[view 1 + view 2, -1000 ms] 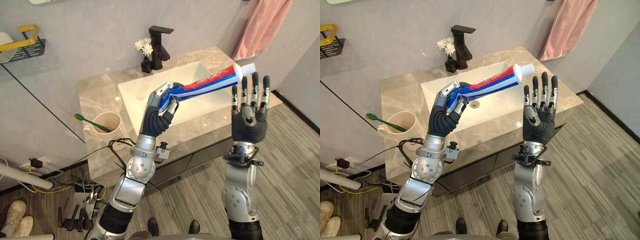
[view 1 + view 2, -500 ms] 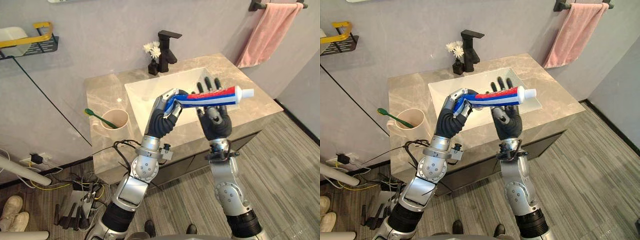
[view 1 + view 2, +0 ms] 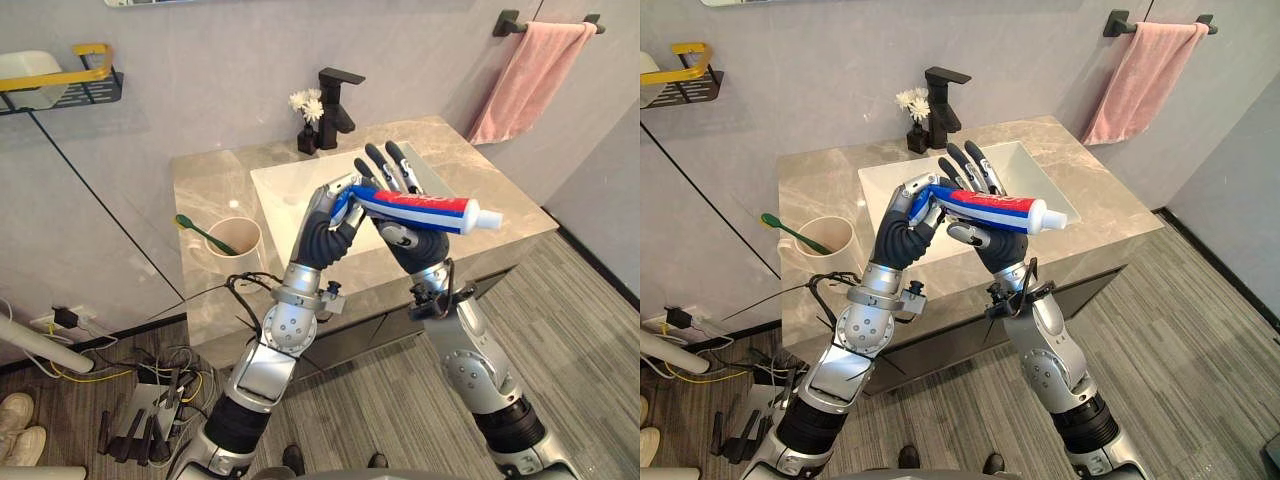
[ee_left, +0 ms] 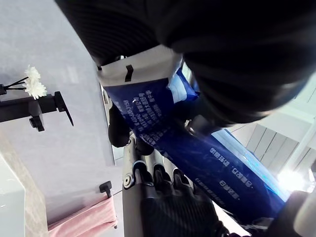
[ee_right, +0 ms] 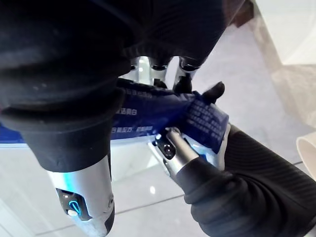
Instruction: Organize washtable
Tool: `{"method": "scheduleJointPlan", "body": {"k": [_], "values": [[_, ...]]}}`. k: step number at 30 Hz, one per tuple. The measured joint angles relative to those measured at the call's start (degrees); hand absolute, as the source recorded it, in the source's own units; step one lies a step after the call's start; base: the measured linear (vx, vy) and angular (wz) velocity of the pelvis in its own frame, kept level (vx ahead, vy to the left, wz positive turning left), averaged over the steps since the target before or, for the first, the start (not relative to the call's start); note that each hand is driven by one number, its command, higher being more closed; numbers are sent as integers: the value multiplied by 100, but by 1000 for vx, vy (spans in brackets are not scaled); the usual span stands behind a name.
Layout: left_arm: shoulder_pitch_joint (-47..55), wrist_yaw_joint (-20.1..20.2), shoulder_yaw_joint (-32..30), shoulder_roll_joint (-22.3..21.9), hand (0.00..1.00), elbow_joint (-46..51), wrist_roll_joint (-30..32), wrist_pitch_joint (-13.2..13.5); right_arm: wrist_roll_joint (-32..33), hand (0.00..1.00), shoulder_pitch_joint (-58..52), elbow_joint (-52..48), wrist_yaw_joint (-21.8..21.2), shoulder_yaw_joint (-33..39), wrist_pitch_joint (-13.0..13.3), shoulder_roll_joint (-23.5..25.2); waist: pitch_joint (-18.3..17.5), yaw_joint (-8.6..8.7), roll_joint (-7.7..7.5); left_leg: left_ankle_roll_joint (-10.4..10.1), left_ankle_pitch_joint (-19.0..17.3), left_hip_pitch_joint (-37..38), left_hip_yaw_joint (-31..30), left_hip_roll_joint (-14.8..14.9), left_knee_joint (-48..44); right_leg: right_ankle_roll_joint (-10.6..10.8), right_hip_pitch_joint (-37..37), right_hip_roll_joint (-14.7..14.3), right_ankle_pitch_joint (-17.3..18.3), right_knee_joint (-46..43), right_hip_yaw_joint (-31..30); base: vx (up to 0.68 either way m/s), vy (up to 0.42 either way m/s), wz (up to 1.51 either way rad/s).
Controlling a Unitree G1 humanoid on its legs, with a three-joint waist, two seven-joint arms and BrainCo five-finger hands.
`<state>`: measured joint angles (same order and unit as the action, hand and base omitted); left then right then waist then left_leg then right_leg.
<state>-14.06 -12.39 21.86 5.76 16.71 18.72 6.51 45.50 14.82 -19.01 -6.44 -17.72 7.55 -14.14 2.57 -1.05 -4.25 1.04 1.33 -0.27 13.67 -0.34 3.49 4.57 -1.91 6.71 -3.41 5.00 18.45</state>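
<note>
Red, white and blue, the toothpaste tube is held level above the front edge of the counter, cap toward the robot's right. The left hand pinches its flat end. The right hand sits just behind it, fingers straight and spread. A cup with a toothbrush stands well apart at the left. The left wrist view shows the crimped end clamped. The right wrist view shows straight fingers passing behind the tube.

We look steeply down from the head through both eye views, which share the worktop, sink and faucet at 12 o'clock. Our wrist views, very close, both face the toothpaste tube.
</note>
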Motion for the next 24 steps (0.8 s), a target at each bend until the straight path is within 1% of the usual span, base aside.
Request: {"method": "scheduleJointPlan", "body": {"k": [4, 7, 9, 14, 17, 21, 22, 24], "values": [[0, 15, -4, 12, 100, 174, 3, 101, -160, 0, 2, -273, -14, 121, 2, -4, 1, 10, -3, -1, -1, 8, 61, 2, 26, 5, 28, 1, -3, -2, -62, 3, 4, -7], [0, 112, -6, 14, 100, 173, -4, 110, -242, 0, 2, -303, -15, 302, 6, -14, 2, 20, -7, -1, -2, 16, 96, 6, 31, 23, 45, 1, -15, -3, -116, -13, 6, -8], [3, 118, -3, 19, 100, 172, -9, 115, -369, 0, 2, -322, -10, 379, 7, -24, 2, 28, -7, -1, -3, 15, 145, 14, 39, 27, 78, 1, -19, -16, -156, -27, 3, -14], [6, 123, -3, 20, 100, 173, -37, 225, -697, 0, -8, -542, -17, 439, 8, -64, 3, 39, -7, -2, -5, 15, 218, 25, 55, 27, 152, 12, -18, -62, -251, -20, 4, -9], [17, 126, -3, 37, 100, 173, -48, 277, -945, 0, -13, -569, -127, 599, 8, -62, 4, 38, -7, -2, -5, 11, 226, 22, 58, 28, 165, 16, -18, -67, -257, 0, 0, 0], [49, 126, -10, 65, 100, 173, -84, 310, -1208, 0, -75, -709, -139, 642, 13, -61, 4, 40, -6, -2, -5, -11, 242, 21, 70, 28, 203, 17, -18, -67, -272, 0, 0, 0], [62, 130, -13, 67, 100, 173, -115, 330, -1257, 100, -78, -716, -141, 646, 22, -61, 4, 50, -6, -2, -5, -13, 244, 19, 73, 28, 208, 17, -18, -67, -275, 0, 0, 0], [64, 179, -19, 70, 100, 172, -168, 342, -1317, 100, -78, -716, -166, 670, 68, -60, 5, 54, -5, -2, -5, -14, 244, 17, 79, 29, 212, 16, -17, -67, -275, 0, 0, 0]]}}
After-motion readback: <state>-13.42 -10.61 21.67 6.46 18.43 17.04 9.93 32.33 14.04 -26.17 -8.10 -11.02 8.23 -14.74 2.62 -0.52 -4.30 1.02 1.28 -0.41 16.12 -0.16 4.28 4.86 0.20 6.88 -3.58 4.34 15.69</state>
